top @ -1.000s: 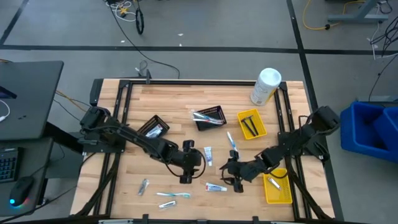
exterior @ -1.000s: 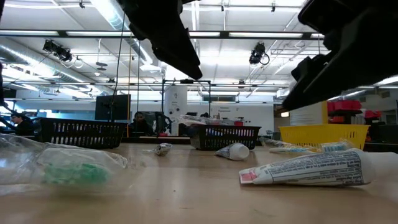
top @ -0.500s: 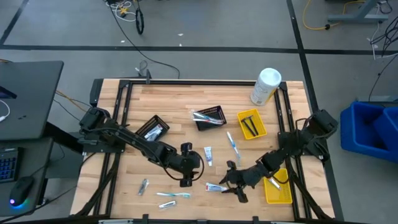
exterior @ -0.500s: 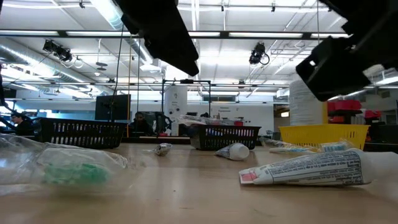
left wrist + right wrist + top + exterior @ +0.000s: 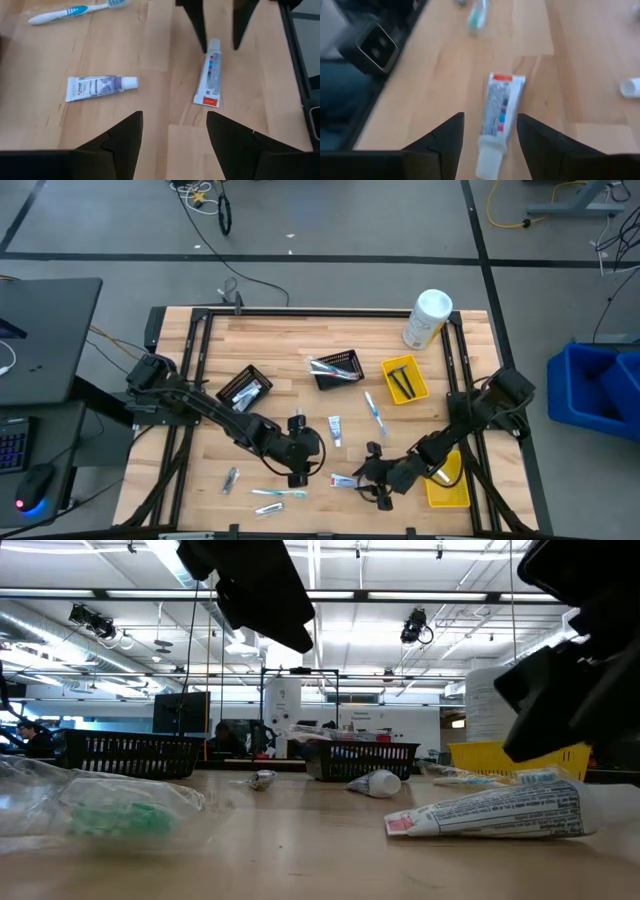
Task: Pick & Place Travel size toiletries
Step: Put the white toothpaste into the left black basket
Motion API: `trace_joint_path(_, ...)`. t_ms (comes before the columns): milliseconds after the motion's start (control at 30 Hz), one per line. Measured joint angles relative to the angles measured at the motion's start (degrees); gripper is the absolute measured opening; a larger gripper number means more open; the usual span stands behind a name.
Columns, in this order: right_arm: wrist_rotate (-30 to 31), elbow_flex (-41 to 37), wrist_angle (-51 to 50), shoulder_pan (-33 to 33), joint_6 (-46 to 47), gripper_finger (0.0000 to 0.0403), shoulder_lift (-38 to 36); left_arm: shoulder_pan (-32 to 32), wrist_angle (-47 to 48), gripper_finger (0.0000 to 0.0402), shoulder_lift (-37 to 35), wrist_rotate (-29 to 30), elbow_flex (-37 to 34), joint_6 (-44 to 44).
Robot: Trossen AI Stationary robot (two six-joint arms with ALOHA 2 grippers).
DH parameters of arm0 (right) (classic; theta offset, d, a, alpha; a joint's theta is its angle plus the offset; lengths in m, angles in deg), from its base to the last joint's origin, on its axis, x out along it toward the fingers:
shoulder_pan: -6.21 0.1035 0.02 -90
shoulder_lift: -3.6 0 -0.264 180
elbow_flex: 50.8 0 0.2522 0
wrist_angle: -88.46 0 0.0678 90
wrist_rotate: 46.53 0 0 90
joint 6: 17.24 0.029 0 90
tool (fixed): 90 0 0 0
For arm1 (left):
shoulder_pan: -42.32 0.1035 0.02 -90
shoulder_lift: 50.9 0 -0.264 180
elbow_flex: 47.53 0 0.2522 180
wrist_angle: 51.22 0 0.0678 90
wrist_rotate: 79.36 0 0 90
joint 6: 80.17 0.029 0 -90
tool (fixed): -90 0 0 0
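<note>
while the right gripper (image 5: pixel 487 132) straddles it open-fingered, a toothpaste tube (image 5: pixel 498 112) lies flat — white, red-ended.

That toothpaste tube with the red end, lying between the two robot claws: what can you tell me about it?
The toothpaste tube is a small white squeeze tube, soft plastic by its look, with blue and red print, a red band at its flat crimped end and a white cap at the other. It lies flat on the wooden table, near the front edge. The right gripper is open, its fingers either side of the cap end, not visibly touching it. The left gripper hovers open nearby.
</note>
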Motion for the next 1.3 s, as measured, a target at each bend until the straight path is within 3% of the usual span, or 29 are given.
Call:
trace_joint_path(433,0.0,5.9,-12.2,-1.7,2.0,0.0187,3.5,-0.5,-2.6,0.0228,0.0,-0.1,0.0,-0.2)
trace_joint_path(767,-3.3,5.9,-14.3,-3.8,-1.8,0.0100,3.4,-0.9,-3.6,0.0228,0.0,-0.1,0.0,-1.0)
trace_joint_path(967,-3.5,5.9,-14.2,-4.3,-2.1,0.0099,3.0,-0.9,-3.8,0.0228,0.0,0.4,0.0,-3.1)
trace_joint_path(1100,0.6,6.6,-13.3,-5.1,-3.4,0.0106,1.3,-0.9,-4.8,0.0228,0.0,3.6,-0.4,-4.4)
trace_joint_path(1300,4.8,9.6,-13.2,-7.0,-11.9,0.0101,1.1,-0.6,-9.1,0.0229,0.0,3.2,-2.5,-4.3)
